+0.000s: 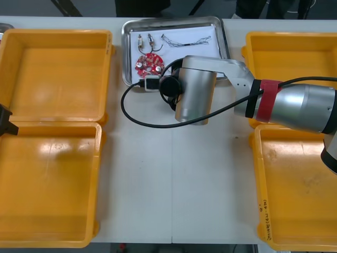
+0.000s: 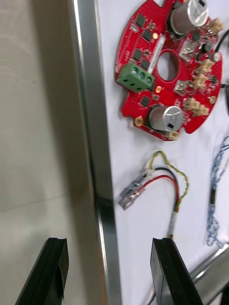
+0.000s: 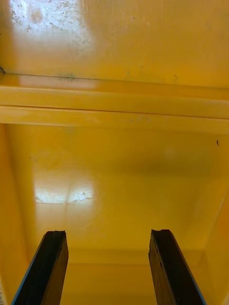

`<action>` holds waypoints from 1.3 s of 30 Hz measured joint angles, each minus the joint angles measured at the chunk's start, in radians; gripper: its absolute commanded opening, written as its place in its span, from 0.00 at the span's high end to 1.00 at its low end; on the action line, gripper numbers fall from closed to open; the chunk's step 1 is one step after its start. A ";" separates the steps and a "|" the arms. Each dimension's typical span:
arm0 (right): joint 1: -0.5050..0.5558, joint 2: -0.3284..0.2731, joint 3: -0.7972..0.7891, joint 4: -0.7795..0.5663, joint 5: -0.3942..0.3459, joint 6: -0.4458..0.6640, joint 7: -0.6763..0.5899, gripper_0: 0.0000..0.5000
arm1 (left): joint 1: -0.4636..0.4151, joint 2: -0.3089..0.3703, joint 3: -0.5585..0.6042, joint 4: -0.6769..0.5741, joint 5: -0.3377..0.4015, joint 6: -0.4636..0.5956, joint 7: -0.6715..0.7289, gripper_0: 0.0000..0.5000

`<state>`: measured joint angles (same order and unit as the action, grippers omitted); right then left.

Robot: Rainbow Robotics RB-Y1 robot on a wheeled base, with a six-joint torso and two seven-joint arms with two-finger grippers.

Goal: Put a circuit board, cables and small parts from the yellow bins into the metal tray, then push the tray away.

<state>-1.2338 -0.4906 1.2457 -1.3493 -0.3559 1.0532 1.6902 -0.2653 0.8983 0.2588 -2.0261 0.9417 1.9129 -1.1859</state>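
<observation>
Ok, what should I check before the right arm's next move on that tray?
1. Round red circuit board inside the shiny metal tray: ok.
2. Twisted blue and white cable and red and yellow cable inside the tray: ok.
3. Right arm's jaws open, astride the tray's rim, one finger over the light table, the other over the tray's white inside: ok.
4. Jaws touching the rim: cannot tell.
5. Room beyond the tray: not ok, its far rim lies at the table's far edge.
6. Left arm's jaws open over a yellow plastic bin, apart from the tray: ok.
</observation>
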 measured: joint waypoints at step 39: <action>0.414 0.009 -0.952 -0.688 -0.258 0.863 -0.019 0.00 | 0.000 0.000 0.000 0.000 0.000 0.000 0.000 0.00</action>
<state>-0.8203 -0.4814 0.2938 -2.0370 -0.6142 1.9164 1.6712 -0.2653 0.8985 0.2589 -2.0264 0.9415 1.9130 -1.1860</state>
